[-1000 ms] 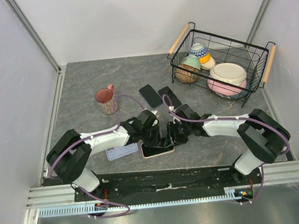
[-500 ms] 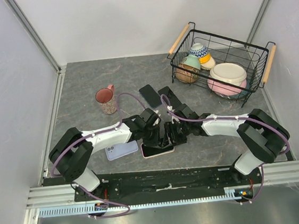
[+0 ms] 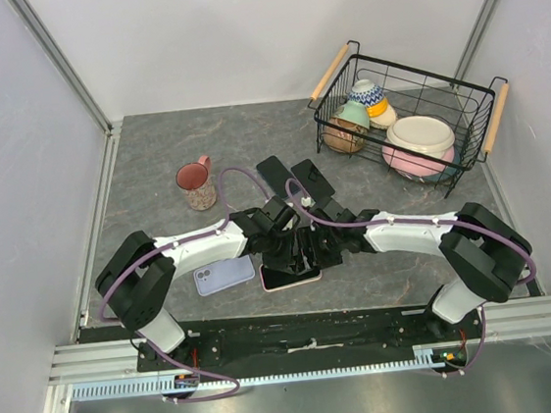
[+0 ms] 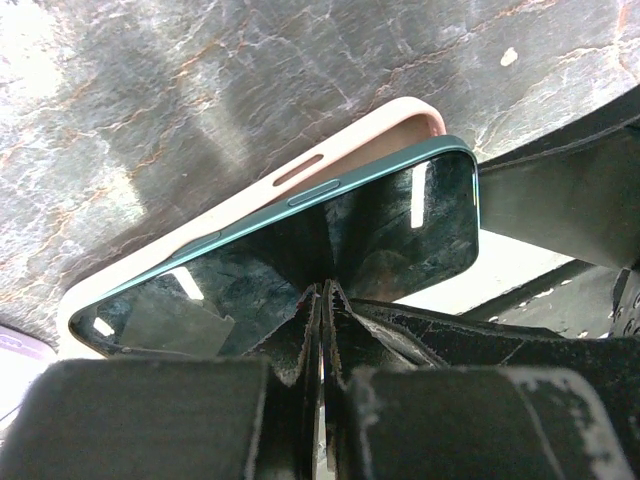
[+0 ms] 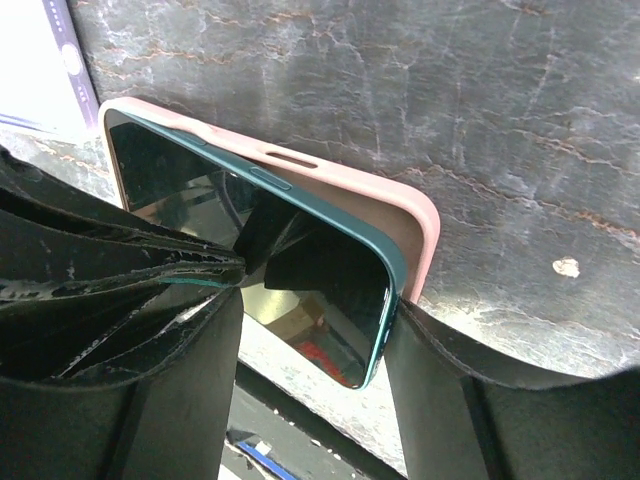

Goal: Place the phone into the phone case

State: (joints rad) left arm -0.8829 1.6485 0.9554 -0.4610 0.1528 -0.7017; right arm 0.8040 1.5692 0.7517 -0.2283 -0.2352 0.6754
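The left gripper [image 4: 322, 292] is pinched together, tips down on the screen of the phone [image 4: 340, 215]; the right gripper [image 5: 315, 310] is spread wide across its end. The teal edge rides above the wall of the pink case [image 4: 245, 188], one corner overhanging, with bare table [image 4: 200, 80] beyond

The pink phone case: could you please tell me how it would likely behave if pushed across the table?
The pink phone case looks soft and matte, so it would probably grip the stone-patterned table rather than slide. Its rim may flex where the phone sits tilted, not fully in.
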